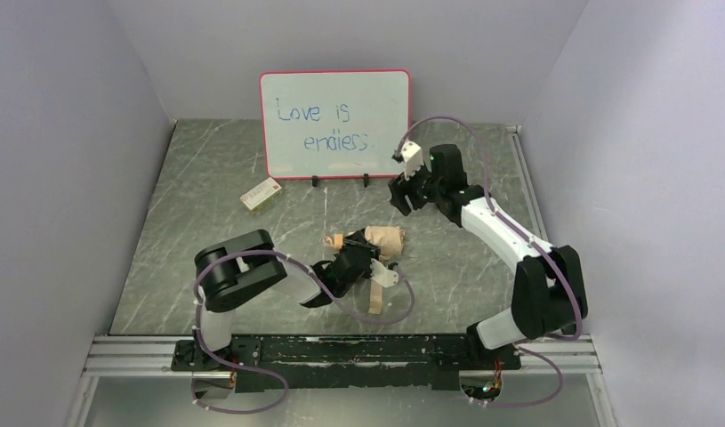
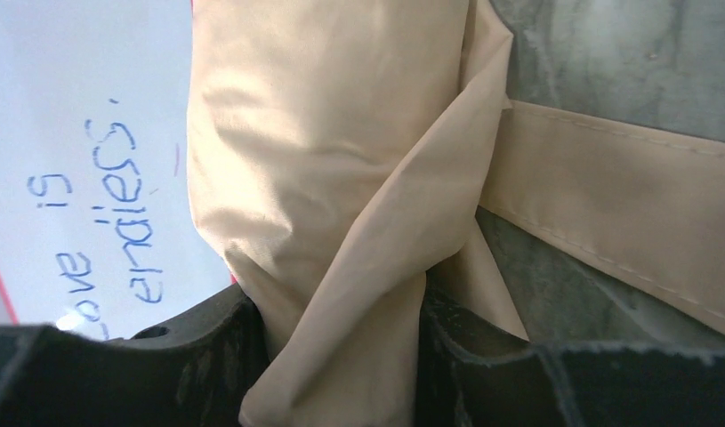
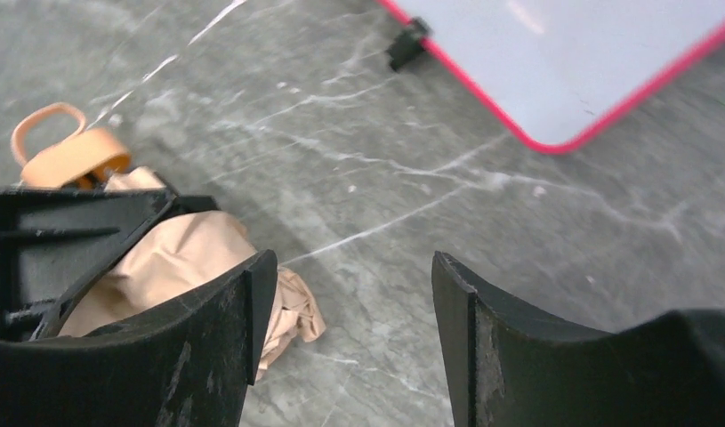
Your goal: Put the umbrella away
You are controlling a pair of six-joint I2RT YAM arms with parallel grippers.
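The left gripper (image 2: 341,365) is clamped on the tan fabric of the folded umbrella (image 1: 385,237), which lies on the table (image 1: 207,222) just ahead of its fingers. The bundle's long axis runs left-right, with its handle (image 1: 337,240) pointing left. The right gripper (image 3: 350,338) hangs with its jaws apart and nothing between them; the umbrella is below it, to its left.

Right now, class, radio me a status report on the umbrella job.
Left gripper shut on umbrella fabric. Right gripper open, empty, apart. Umbrella folded, strap loose. Whiteboard stands clear behind.
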